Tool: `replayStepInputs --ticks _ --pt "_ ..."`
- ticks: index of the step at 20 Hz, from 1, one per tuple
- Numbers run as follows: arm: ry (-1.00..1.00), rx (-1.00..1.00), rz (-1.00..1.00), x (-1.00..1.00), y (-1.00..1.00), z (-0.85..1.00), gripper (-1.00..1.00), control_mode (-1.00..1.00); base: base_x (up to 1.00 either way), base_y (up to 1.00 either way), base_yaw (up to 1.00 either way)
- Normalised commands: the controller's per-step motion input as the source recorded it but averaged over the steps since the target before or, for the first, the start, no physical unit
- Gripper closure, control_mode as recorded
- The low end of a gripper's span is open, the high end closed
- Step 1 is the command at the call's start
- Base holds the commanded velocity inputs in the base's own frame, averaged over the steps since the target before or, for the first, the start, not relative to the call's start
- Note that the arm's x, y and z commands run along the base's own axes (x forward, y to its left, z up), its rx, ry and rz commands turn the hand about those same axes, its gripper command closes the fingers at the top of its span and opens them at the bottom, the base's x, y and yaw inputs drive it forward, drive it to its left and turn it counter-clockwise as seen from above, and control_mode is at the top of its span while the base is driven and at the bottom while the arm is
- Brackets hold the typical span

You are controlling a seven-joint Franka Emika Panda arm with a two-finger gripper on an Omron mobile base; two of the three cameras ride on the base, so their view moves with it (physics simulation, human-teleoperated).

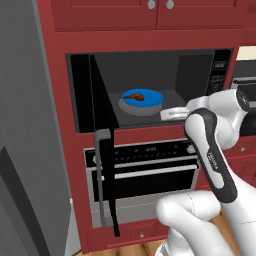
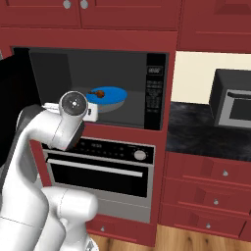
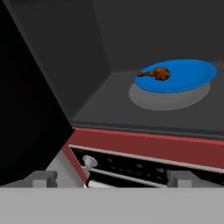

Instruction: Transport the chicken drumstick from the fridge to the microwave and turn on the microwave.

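The chicken drumstick (image 1: pixel 134 97) (image 2: pixel 98 93) (image 3: pixel 156 74) lies on a blue plate (image 1: pixel 151 98) (image 2: pixel 115 93) (image 3: pixel 188 74) inside the open microwave (image 1: pixel 200 65) (image 2: pixel 155 93). The microwave's black door (image 1: pixel 102 150) (image 3: pixel 26 109) is swung out to the left, its grey handle hanging in front of the oven. My gripper (image 1: pixel 167 114) (image 2: pixel 93 113) (image 3: pixel 111 179) is open and holds nothing. It hovers just outside the cavity at its front lip, to the right of and below the plate. The grey fridge (image 1: pixel 20 100) stands at far left.
A silver-black oven (image 1: pixel 145 170) (image 2: pixel 103 166) with a knob (image 3: pixel 89 162) sits directly under the microwave. Red cabinets surround both. At right, a dark counter (image 2: pixel 196 132) carries a small black appliance (image 2: pixel 235 103). The open door blocks the left side.
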Motion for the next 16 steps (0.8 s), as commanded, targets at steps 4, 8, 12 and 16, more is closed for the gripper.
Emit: replayStepInputs --ticks 4,8,12,16 --pt "0.06 0.12 0.0 -0.68 0.0 0.12 -1.0 -1.0 0.0 0.0 0.0" --pt "0.08 0.1 0.0 -0.61 0.0 0.05 -1.0 -1.0 0.0 0.0 0.0" --pt "0.1 0.1 0.0 -0.51 0.04 0.01 -1.0 -1.0 0.0 0.0 0.0" --pt "0.12 0.1 0.0 -0.52 0.09 0.04 -1.0 -1.0 0.0 0.0 0.0"
